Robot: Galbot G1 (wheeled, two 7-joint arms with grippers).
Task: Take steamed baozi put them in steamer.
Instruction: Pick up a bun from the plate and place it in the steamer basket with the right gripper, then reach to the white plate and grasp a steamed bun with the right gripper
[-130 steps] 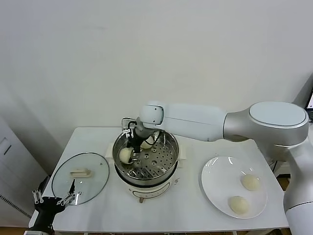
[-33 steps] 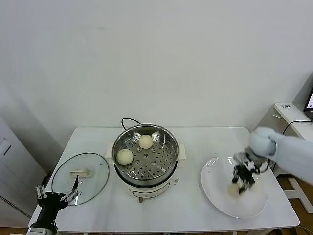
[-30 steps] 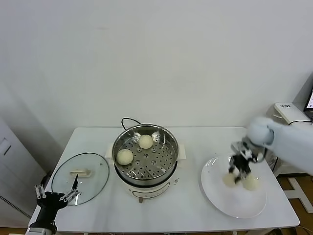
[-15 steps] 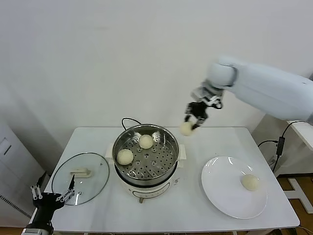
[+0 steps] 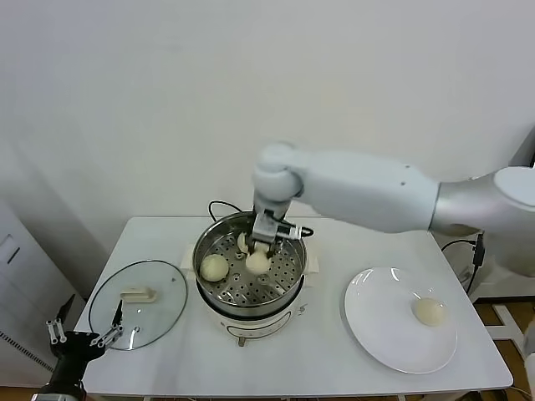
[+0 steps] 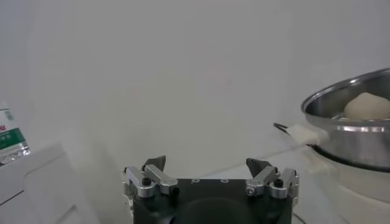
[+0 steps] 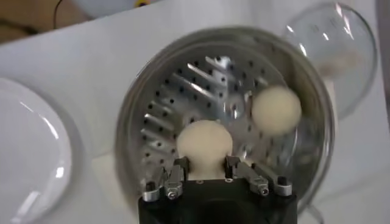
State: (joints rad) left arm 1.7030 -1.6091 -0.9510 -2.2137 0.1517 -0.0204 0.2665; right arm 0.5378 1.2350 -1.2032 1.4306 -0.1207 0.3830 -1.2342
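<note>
The steamer (image 5: 288, 288) is a shiny steel pot with a perforated floor, on a white base at the table's middle. My right gripper (image 5: 261, 249) reaches down into it, shut on a cream-white baozi (image 5: 257, 262) held just above the floor. The right wrist view shows that baozi (image 7: 204, 141) between the fingers (image 7: 181, 164). A second baozi (image 5: 214, 266) lies at the pot's left side, and a third (image 5: 242, 241) is partly hidden behind the gripper. One baozi (image 5: 429, 312) lies on the white plate (image 5: 376, 322). My left gripper (image 5: 82, 340) is open and empty, off the table's front left corner.
The round glass lid (image 5: 138, 302) with a cream handle lies flat left of the steamer. A black cord (image 5: 219, 205) runs behind the pot. The plate is at the right. A white wall stands close behind the table.
My right gripper lifted a baozi off the plate, carried it left through the air and lowered it into the steamer. One baozi is left on the plate. The left arm barely moved.
</note>
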